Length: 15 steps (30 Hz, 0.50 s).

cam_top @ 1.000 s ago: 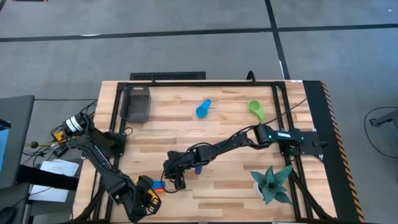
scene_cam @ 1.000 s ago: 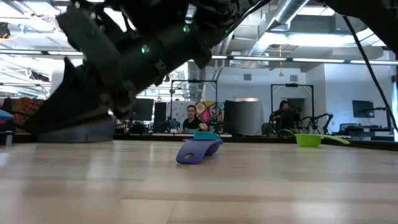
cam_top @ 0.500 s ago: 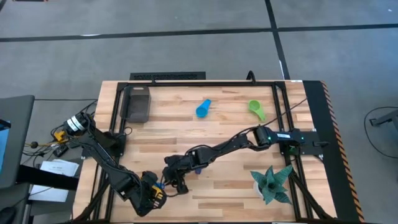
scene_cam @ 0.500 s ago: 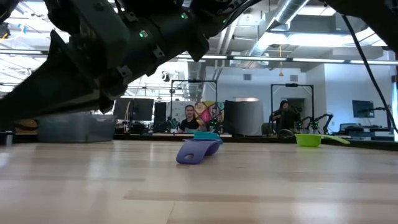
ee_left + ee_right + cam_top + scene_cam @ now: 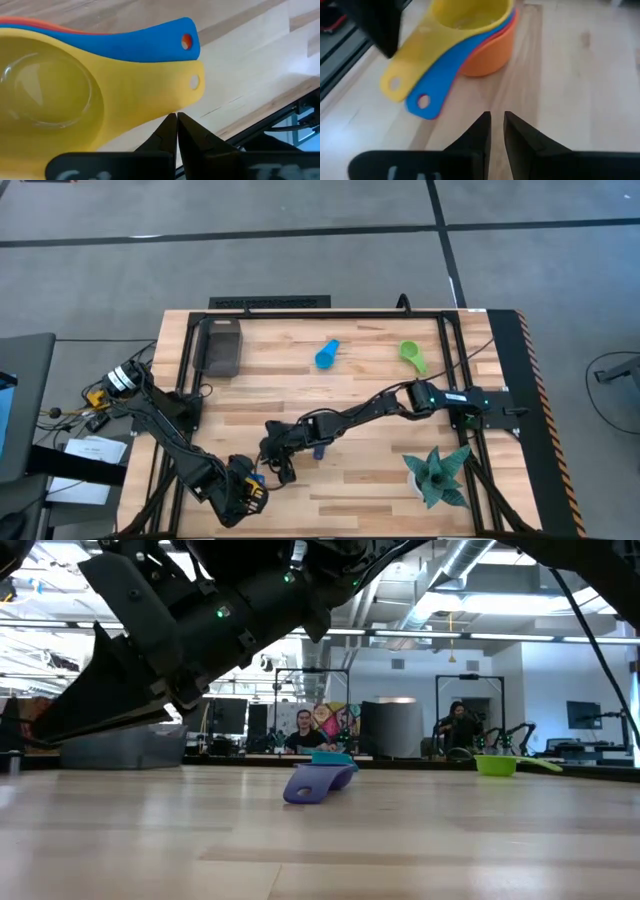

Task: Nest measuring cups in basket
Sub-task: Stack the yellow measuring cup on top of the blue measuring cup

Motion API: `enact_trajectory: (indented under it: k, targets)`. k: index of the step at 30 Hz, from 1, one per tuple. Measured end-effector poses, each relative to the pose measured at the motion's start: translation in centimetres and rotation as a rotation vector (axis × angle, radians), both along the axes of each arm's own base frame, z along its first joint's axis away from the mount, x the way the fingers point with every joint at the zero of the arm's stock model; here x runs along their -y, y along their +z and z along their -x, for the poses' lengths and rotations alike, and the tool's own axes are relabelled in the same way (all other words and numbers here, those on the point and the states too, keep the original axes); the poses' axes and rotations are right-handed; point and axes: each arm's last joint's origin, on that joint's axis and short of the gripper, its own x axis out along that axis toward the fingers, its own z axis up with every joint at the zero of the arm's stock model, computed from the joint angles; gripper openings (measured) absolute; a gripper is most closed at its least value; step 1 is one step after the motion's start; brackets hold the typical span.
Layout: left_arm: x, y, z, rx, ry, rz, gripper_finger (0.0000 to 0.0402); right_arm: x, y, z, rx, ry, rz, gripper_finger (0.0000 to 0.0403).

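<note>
The measuring cups, small moulded plastic scoops in yellow [image 5: 465, 17], blue [image 5: 437, 82] and orange [image 5: 490, 55], are stacked on the wooden counter [image 5: 580, 100], light, stiff and slick. The flat handles are judged the best hold. The left gripper [image 5: 176, 131] is pressed together; the right gripper [image 5: 497, 131] is slightly parted, nothing held.

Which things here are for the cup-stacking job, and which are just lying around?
For the job:
- nested stack with yellow cup on top
- light blue cup
- green cup
- dark blue cup
- basket

Just lying about:
- teal spiky plant
- black metal frame
</note>
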Motion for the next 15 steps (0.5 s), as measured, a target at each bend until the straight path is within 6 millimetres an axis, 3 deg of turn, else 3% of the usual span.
enact_trajectory:
  k: [15]
  targets:
    - [-0.5, -0.1, -0.2, 0.001, 0.036, -0.033, 0.0000, -1.7, 0.3, 0.3, 0.026, 0.119, -0.052, 0.0075]
